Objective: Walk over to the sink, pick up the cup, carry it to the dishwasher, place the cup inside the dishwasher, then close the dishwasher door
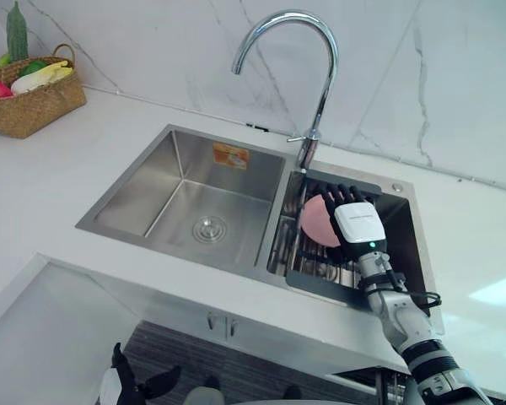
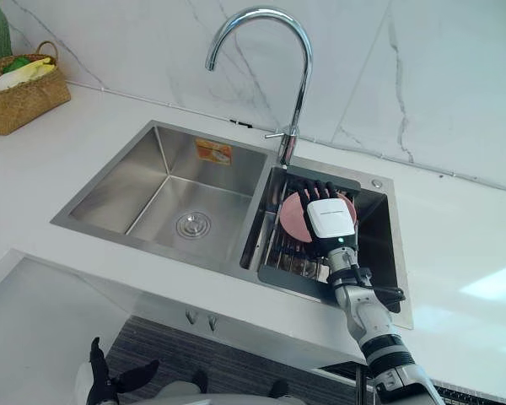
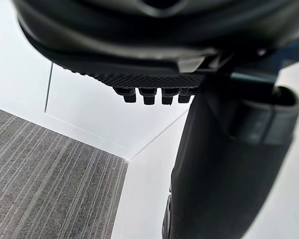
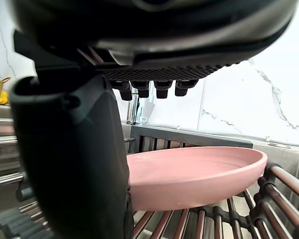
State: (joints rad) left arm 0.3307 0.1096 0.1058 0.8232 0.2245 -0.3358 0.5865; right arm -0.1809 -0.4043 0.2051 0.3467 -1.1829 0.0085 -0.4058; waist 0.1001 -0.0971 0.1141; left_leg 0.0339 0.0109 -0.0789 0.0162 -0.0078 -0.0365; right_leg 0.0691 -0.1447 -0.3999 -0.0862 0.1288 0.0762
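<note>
Where rack (image 1: 320, 285) spans sink (image 1: 143, 190), pink plate (image 1: 318, 221) lies.

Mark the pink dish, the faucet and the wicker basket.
pink dish (image 4: 199, 179): right wrist view, its side wall.
faucet (image 1: 323, 99): left eye view, upright neck.
wicker basket (image 1: 34, 105): left eye view, woven side.

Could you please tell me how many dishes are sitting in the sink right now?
1: a pink dish lies on the rack in the sink's right basin, beneath the right hand. The left basin holds none; the hand could hide something smaller.
</note>
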